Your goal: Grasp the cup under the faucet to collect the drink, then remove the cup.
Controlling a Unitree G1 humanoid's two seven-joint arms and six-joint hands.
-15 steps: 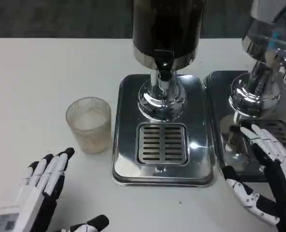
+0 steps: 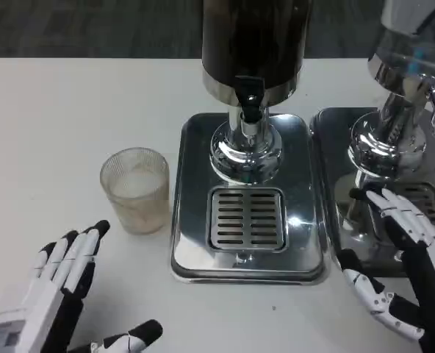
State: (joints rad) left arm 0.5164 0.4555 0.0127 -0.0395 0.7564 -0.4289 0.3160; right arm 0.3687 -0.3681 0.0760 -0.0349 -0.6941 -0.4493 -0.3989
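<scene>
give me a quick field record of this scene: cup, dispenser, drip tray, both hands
cup: clear, upright on the white table, left of the drip tray, not under the faucet
dispenser: dark body on a chrome base, black faucet above the grate
drip tray: chrome, nothing on its grate
left hand: open, fingers pointing toward the cup, apart from it
right hand: open, over a second dispenser's tray

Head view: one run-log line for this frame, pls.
cup: on table left of drip tray, not under faucet | left hand: open, apart from cup | right hand: open, over right tray
</scene>
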